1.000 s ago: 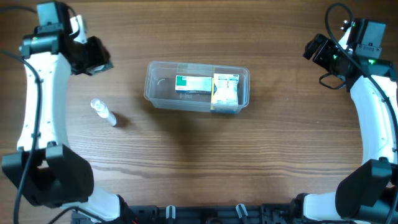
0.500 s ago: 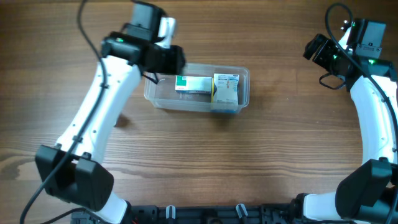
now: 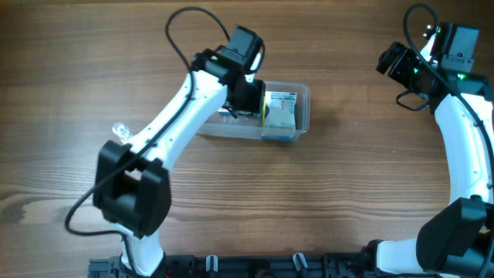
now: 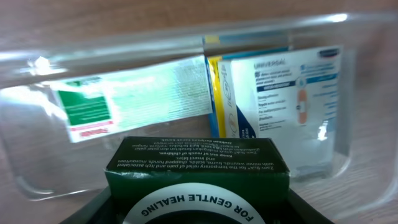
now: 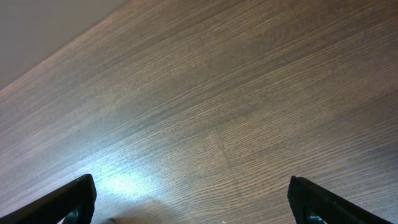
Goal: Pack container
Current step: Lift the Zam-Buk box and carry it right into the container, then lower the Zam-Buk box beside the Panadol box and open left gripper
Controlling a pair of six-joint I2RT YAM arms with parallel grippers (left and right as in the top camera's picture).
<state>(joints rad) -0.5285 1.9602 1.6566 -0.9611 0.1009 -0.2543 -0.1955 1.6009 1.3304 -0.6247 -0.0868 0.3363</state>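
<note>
Container (image 3: pixel 304 109) lies beneath left claw (image 3: pixel 248 99) gripping green box (image 4: pixel 196 163).

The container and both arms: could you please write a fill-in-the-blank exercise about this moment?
The left gripper grips a box whose face is dark ____.
The right gripper is ____ above the bare table.
With the white-green box and the plaster box, the container holds ____ boxes.
The small clear bottle lies ____ the container.
Missing words: green; open; two; outside.

In left hand (image 4: pixel 198 214): dark green box (image 4: pixel 197 163), gripped; container (image 4: pixel 93 53) beyond holds green-white box (image 4: pixel 130 93), upright plaster box (image 4: pixel 280 106).
</note>
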